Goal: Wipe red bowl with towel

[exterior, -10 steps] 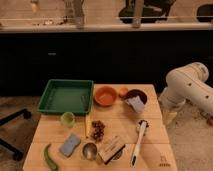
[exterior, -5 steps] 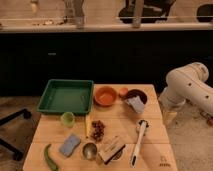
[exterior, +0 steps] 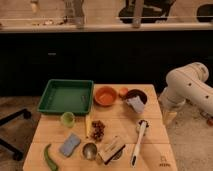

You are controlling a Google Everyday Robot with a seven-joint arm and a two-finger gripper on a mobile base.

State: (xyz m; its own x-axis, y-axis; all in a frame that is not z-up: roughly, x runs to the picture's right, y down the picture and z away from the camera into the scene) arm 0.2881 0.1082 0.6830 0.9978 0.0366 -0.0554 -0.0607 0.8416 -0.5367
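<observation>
The red bowl [exterior: 106, 96] stands upright at the back middle of the wooden table [exterior: 152, 131], just right of a green tray. The towel [exterior: 135, 104], a small pale cloth, lies at the front rim of a dark maroon bowl [exterior: 136, 93] to the red bowl's right. My white arm [exterior: 187, 86] bends in from the right, off the table. My gripper [exterior: 169, 118] hangs down beside the table's right edge, open, with nothing in it, well right of the towel and the red bowl.
A green tray [exterior: 50, 93] fills the back left. In front lie a light green cup [exterior: 67, 119], a blue-grey sponge [exterior: 70, 145], a green chili [exterior: 49, 157], dark snacks [exterior: 97, 130], a metal cup [exterior: 90, 150], a white brush [exterior: 139, 141]. A dark counter front stands behind.
</observation>
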